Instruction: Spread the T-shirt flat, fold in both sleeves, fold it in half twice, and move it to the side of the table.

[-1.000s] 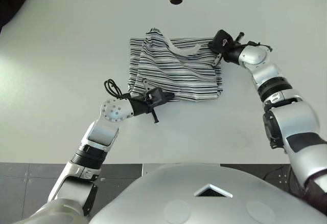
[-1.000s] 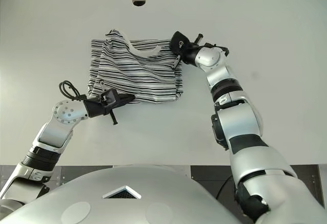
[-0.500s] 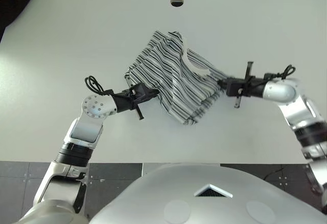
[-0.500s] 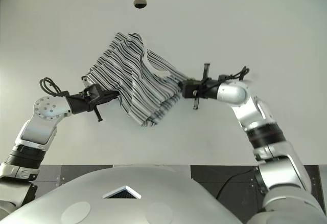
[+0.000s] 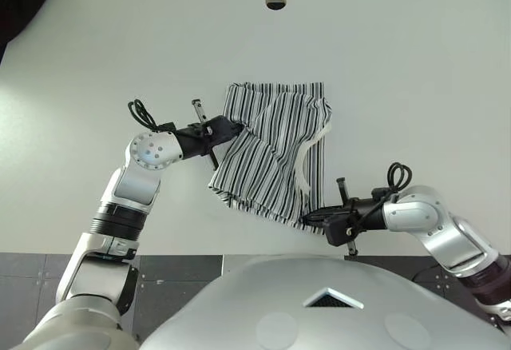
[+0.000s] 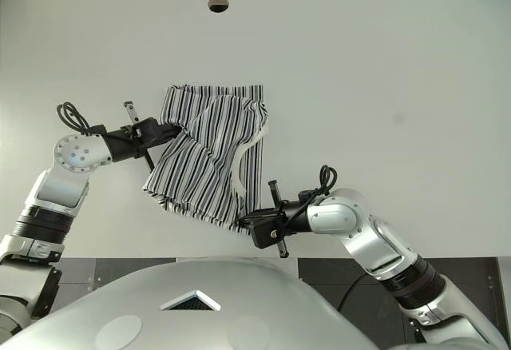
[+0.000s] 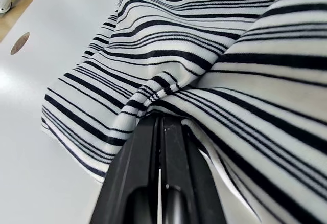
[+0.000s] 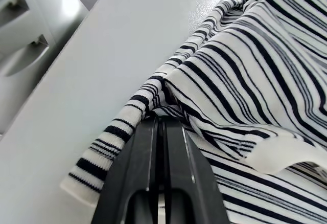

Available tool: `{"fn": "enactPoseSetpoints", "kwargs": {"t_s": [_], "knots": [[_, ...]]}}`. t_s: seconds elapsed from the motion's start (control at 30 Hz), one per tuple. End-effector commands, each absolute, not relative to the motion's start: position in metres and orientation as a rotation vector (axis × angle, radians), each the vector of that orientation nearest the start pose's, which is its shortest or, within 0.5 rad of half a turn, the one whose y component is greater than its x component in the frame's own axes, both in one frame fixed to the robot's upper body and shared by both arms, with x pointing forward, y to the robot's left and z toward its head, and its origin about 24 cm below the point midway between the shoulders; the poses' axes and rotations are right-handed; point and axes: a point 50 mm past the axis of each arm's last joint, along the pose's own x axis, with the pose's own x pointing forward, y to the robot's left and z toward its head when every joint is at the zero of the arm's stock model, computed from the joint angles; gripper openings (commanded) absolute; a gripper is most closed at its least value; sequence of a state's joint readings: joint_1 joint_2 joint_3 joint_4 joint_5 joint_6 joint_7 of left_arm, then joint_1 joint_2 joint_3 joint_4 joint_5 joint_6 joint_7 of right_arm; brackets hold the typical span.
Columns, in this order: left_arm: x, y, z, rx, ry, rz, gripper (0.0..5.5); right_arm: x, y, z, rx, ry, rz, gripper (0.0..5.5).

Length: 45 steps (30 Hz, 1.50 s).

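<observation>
T-shirt in black-and-white stripes lies rumpled and partly folded on the bench, close to its front edge, with the white collar band curving down its right side. The left tool pinches its upper-left edge, and the right tool clamps the lower corner nearest the robot.

T-shirt on table, between centre and near edge; left gripper at its left side, right gripper at its near corner.
</observation>
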State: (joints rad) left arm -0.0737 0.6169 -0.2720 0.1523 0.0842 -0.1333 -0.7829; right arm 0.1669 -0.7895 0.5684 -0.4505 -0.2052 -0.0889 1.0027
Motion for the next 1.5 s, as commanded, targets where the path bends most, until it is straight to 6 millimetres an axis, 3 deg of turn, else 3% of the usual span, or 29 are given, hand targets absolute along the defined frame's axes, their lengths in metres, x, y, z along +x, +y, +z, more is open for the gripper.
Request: {"fn": "enactPoseSetpoints", "kwargs": {"t_s": [0.03,0.17,0.27,0.43,0.57,0.7,0.87,0.97,1.1,1.3,1.5], "knots": [[0.220,0.209,0.040,0.658,0.195,-1.011,0.10,0.147,-0.137,0.056,-0.808,0.214,1.553,0.14],[0.196,0.225,0.065,0.652,0.127,-1.050,0.10,0.150,-0.149,0.077,-0.772,0.194,1.501,0.14],[0.187,0.225,0.079,0.642,0.088,-1.073,0.10,0.144,-0.149,0.082,-0.747,0.196,1.515,0.14],[0.164,0.211,0.056,0.620,0.214,-1.201,0.10,0.149,-0.154,0.084,-0.757,0.193,1.481,0.14],[0.147,0.215,0.033,0.658,0.382,-1.249,0.10,0.156,-0.160,0.088,-0.778,0.183,1.430,0.14],[0.128,0.221,0.039,0.707,0.412,-1.317,0.10,0.162,-0.169,0.089,-0.815,0.193,1.381,0.14],[0.093,0.207,0.044,0.673,0.418,-1.432,0.10,0.166,-0.178,0.087,-0.866,0.210,1.339,0.14],[0.096,0.205,0.046,0.681,0.400,-1.409,0.10,0.167,-0.182,0.079,-0.917,0.225,1.309,0.14],[0.117,0.212,0.057,0.692,0.323,-1.280,0.10,0.166,-0.175,0.071,-1.016,0.168,1.300,0.40],[0.131,0.245,0.079,0.780,0.346,-1.148,1.09,0.135,-0.182,0.051,-1.197,0.182,1.424,1.65],[0.137,0.268,0.070,0.892,0.462,-1.116,1.87,0.124,-0.173,0.044,-1.238,0.111,1.476,2.51]]}}
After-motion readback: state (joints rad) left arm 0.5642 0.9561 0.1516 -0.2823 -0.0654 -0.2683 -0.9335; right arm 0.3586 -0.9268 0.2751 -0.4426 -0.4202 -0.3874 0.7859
